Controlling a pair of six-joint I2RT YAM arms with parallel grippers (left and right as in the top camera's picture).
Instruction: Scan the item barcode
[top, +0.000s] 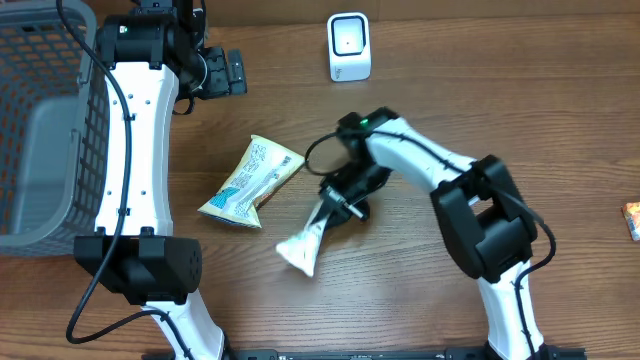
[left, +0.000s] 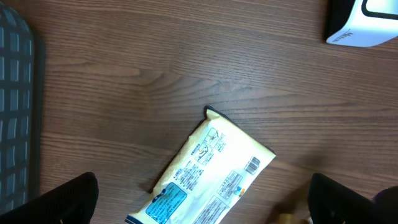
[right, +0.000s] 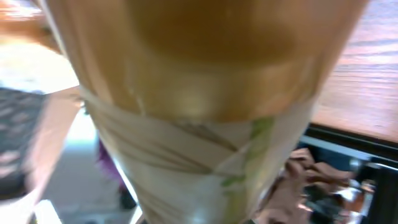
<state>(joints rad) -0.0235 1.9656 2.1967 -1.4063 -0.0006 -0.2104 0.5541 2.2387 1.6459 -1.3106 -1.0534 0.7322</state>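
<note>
A white crinkled packet (top: 300, 247) hangs down and to the left from my right gripper (top: 335, 203), which is shut on its upper end. In the right wrist view the packet (right: 199, 143) fills the frame, blurred, pale with a green mark; my fingers are hidden there. A yellow-white snack packet (top: 250, 182) lies flat at the table's middle left, its barcode (left: 252, 165) facing up. The white scanner (top: 349, 47) stands at the back. My left gripper (top: 236, 73) hovers open at the back left, with the yellow packet (left: 211, 174) below between its fingers (left: 68, 199).
A grey mesh basket (top: 40, 130) stands at the left edge, its wall (left: 15, 93) also visible in the left wrist view. A small orange item (top: 632, 220) lies at the far right edge. The scanner (left: 367, 22) shows at the top right of the left wrist view.
</note>
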